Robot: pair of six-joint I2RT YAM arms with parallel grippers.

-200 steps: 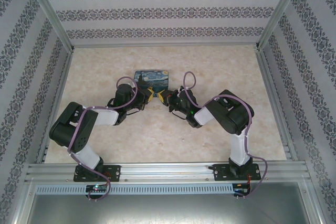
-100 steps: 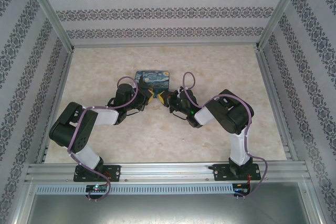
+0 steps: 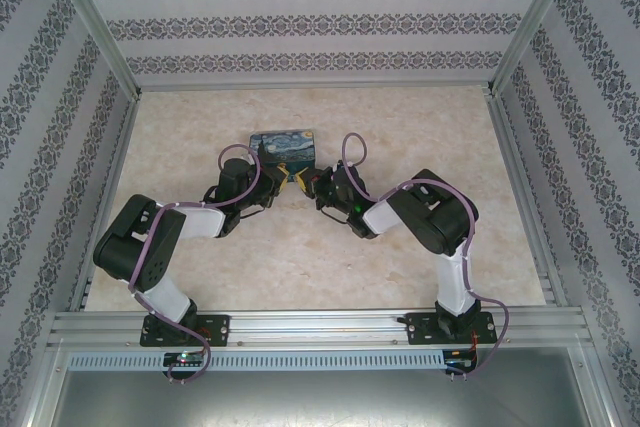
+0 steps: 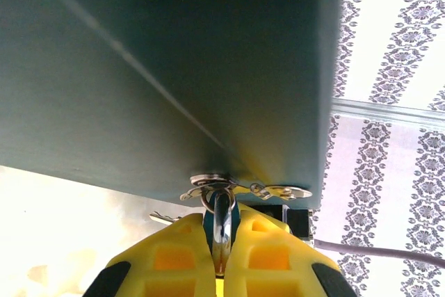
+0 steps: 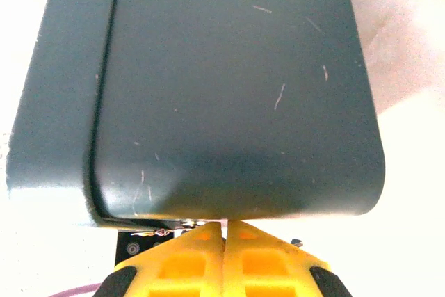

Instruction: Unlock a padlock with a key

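Yellow tips mark both grippers in the top view. The left fingers [image 3: 282, 178] and right fingers [image 3: 303, 183] meet nose to nose near the middle of the pale marbled bench [image 3: 420, 127]. The left pair sits at 9 o'clock of the right pair. The dark-blue painted box [image 3: 283, 144] lies at 12 o'clock of them, just beyond their tips. At this size the padlock is too small to make out, and how far either pair is open cannot be told.

From the left wrist, the box [image 4: 160, 67] shows as a broad dark-teal wall across the upper frame. The bench [image 4: 62, 227] shows pale at 8 o'clock. A small metal hasp ring [image 4: 208, 180] juts from the lower edge of the box. The padlock [image 4: 233, 215] hangs from that ring at 6 o'clock, its teal body showing on either side of a bright metal bar. The left fingers [image 4: 232, 245] are clamped on it, one yellow pad on each flank.

From the right wrist, the box [image 5: 236, 95] faces the camera as a scuffed teal slab with rounded corners, and the bench [image 5: 410, 46] shows at 2 o'clock. The right fingers [image 5: 224, 234] are pressed together with only a hairline seam. Their tips touch the lower edge of the box at 6 o'clock. Whether anything thin is pinched between them cannot be told.
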